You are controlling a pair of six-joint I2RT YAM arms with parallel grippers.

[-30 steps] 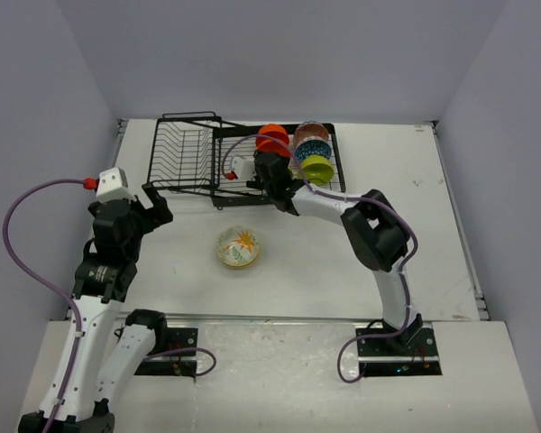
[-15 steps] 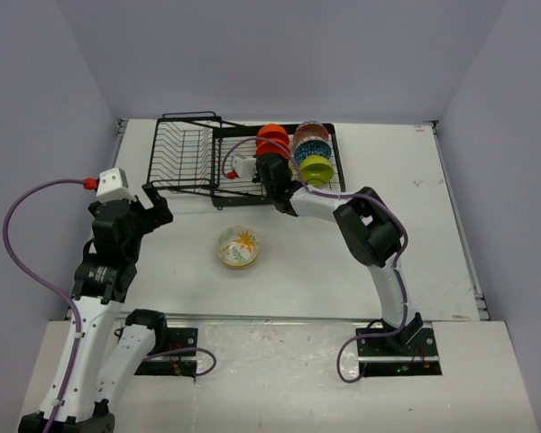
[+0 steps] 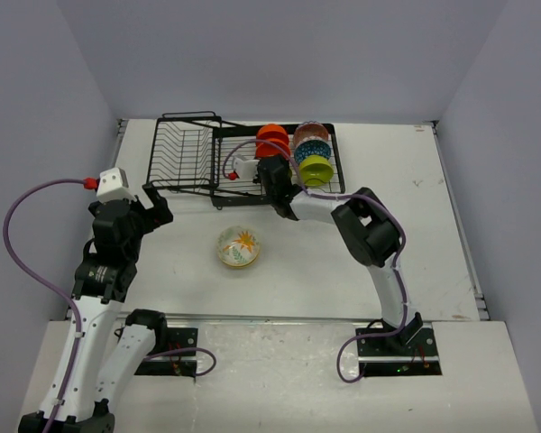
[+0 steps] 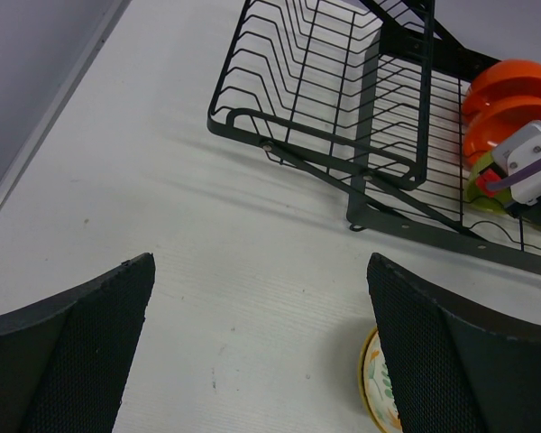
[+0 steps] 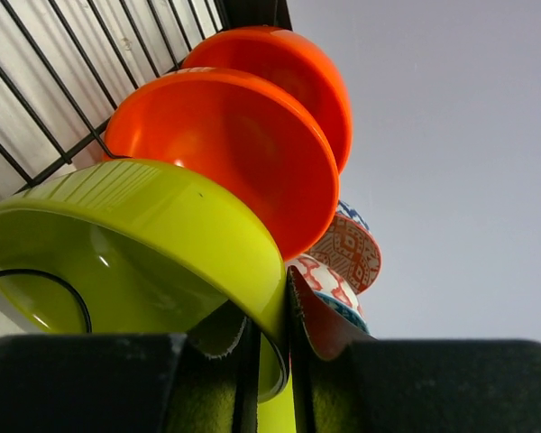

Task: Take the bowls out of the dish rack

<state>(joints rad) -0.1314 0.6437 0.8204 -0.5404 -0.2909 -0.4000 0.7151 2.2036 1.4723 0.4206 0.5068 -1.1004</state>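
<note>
The black wire dish rack (image 3: 185, 153) stands at the back of the table. In its right section two orange-red bowls (image 3: 272, 135) stand on edge, and beside them a column of patterned bowls (image 3: 312, 137) ends in a lime green bowl (image 3: 316, 169). My right gripper (image 3: 270, 167) reaches into the rack in front of the orange bowls. In the right wrist view its gripper (image 5: 275, 316) is shut on the rim of another lime green bowl (image 5: 144, 234), one finger inside and one outside. My left gripper (image 4: 260, 271) hangs open over bare table, left of a floral bowl (image 3: 239, 247).
The rack's left basket section (image 4: 325, 81) holds nothing. Its lower frame bar (image 4: 433, 225) runs between the left gripper and the bowls. Grey walls enclose the table on three sides.
The right gripper's fingers have closed onto the lime green bowl's rim, and its arm has shifted slightly left. The left arm has not moved.
</note>
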